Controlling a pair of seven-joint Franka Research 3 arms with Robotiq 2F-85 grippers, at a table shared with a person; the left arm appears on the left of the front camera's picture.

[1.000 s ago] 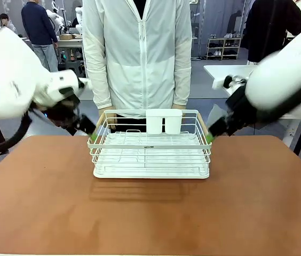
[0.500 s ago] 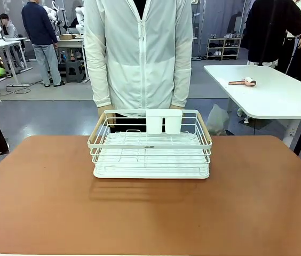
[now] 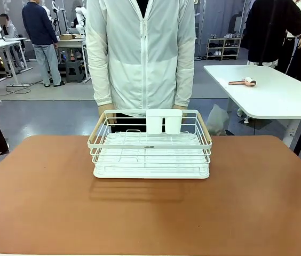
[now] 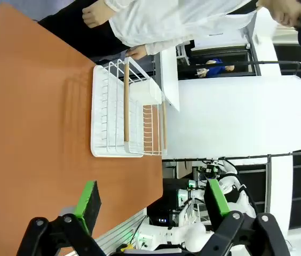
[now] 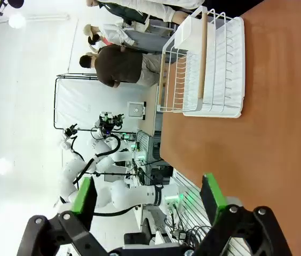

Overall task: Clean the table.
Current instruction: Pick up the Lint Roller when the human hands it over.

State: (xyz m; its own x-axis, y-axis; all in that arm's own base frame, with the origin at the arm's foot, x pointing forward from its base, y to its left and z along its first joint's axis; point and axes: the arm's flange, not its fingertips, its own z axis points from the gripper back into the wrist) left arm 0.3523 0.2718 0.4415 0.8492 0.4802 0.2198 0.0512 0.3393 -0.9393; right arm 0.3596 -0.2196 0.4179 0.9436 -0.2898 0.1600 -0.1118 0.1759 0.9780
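**Arms pull clear, rack stays put**

A second ago both arms flanked the rack (image 3: pixel 150 146), with their jaws at its two ends. Half a second ago green smears showed at the front view's side edges. Now both arms have swung well away from the rack. The rack has not shifted, and the person (image 3: pixel 142 53) stays behind it with hands at its far rim.

The left jaws stand released, green pads (image 4: pixel 90 198) wide apart with nothing between them, and the rack lies well ahead of them. The right jaws are released too, pads (image 5: pixel 213 194) spread and empty, with the rack far ahead.

The counter (image 3: pixel 150 224), matte reddish-brown with rounded corners, spans the lower half of the front view. The white wire rack sits at its far middle, with a wooden handle at each end and a white holder (image 3: pixel 164 121) hung on its far rim.

Beyond the counter to the right stands a white table (image 3: pixel 278 101) on black legs, carrying a pink tool (image 3: pixel 242 82). The floor is grey. People stand at benches at the far left, and a shelf (image 3: pixel 222 47) sits against the back wall.
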